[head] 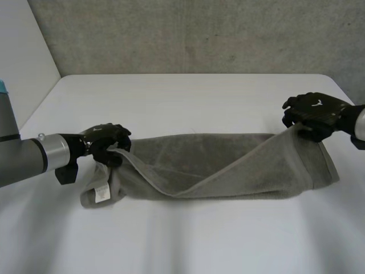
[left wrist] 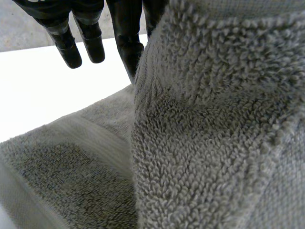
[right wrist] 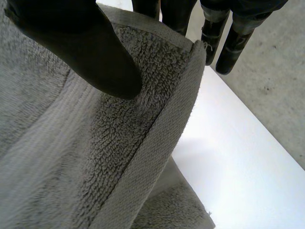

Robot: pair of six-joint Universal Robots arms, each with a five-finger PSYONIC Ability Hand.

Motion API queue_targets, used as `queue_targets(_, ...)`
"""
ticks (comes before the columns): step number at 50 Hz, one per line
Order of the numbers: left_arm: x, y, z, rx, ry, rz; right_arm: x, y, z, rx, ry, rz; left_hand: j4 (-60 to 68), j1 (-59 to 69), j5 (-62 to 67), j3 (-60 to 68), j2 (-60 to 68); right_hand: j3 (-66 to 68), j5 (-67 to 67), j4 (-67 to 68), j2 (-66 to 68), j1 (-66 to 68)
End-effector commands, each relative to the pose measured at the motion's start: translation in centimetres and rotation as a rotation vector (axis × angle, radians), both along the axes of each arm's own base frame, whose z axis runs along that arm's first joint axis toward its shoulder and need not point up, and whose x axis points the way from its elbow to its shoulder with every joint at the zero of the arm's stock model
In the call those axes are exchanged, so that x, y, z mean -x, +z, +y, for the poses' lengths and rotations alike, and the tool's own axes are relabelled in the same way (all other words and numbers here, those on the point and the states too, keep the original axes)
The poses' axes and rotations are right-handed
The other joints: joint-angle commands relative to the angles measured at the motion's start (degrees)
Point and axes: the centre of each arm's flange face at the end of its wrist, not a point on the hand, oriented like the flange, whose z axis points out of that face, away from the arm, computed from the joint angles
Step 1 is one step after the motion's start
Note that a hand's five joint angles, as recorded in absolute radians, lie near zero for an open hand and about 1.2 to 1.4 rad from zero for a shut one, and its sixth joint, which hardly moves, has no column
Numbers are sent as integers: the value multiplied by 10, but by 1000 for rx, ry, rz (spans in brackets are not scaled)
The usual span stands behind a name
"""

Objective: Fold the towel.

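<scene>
White table (head: pixel 199 97) is bearing a looped-pile grey towel (head: pixel 228 165), left hand (head: pixel 105 142) and right hand (head: pixel 316 114) pinching its raised corners, cloth covering some fingertips.

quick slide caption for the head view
Left hand and right hand each pinch an end of the grey towel, half folded on the table.

Head view overlooks table (head: pixel 188 91); wrist views (close-up) share towel (head: pixel 217 165).
</scene>
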Motion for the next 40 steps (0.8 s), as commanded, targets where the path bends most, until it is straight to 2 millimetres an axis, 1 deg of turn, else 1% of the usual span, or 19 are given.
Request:
queue_targets(1,-1,-17,-19,0,21,-18,-9,-17,-16,30,-59,3,-32,-11,-15,-24,-11,-29,41,-44,63,54)
queue_targets(3,-1,-18,-23,5,27,-22,-11,-23,-26,63,-112,-12,-32,-11,-15,-24,-11,-29,41,-44,63,54)
queue_targets(4,-1,-20,-25,5,30,-23,-11,-23,-26,64,-112,-12,-32,-9,-14,-24,-9,-29,41,-44,63,54)
queue_targets(6,-1,-22,-28,10,30,-23,-14,-31,-32,84,-152,-21,-32,-11,-15,-24,-11,-29,41,-44,63,54)
queue_targets(9,0,-26,-33,31,32,-24,-19,-35,-35,110,-174,-25,-32,-11,-15,-24,-11,-29,41,-44,63,54)
queue_targets(12,0,-27,-40,76,34,-20,-19,-36,-37,130,-194,-24,-32,-9,-14,-24,-9,-29,41,-44,63,54)
queue_targets(14,0,-28,-43,98,38,-18,-16,-36,-45,173,-244,-31,-32,-11,-15,-24,-11,-29,41,-44,63,54)
queue_targets(15,1,-28,-46,117,40,-18,-16,-36,-45,174,-244,-31,-32,-11,-15,-24,-11,-29,41,-44,63,54)
queue_targets(17,2,-29,-47,131,40,-17,-15,-41,-49,178,-264,-43,-32,-11,-15,-24,-11,-29,41,-44,63,54)
queue_targets(22,4,-29,-50,157,34,-13,-16,-50,-50,165,-262,-35,-32,-13,-17,-24,-12,-29,41,-44,63,54)
queue_targets(25,7,-28,-51,184,27,-11,-18,-52,-52,174,-265,-40,-32,-28,-32,-24,-28,-29,41,-44,63,54)
queue_targets(27,8,-29,-54,214,25,-7,-20,-53,-54,188,-262,-42,-32,-106,-111,-24,-106,-29,41,-44,63,54)
queue_targets(30,8,-30,-56,227,27,-7,-21,-55,-57,216,-264,-45,-32,-125,-130,-24,-125,-29,41,-44,63,54)
queue_targets(31,8,-33,-57,230,28,-7,-21,-55,-57,216,-264,-45,-32,-127,-131,-24,-127,-29,41,-44,63,54)
queue_targets(33,8,-39,-59,227,30,-8,-21,-61,-58,207,-265,-45,-32,-129,-133,-24,-129,-29,41,-44,63,54)
queue_targets(40,9,-52,-59,208,26,-10,-22,-70,-60,203,-258,-40,-32,-132,-136,-24,-132,-29,41,-44,63,54)
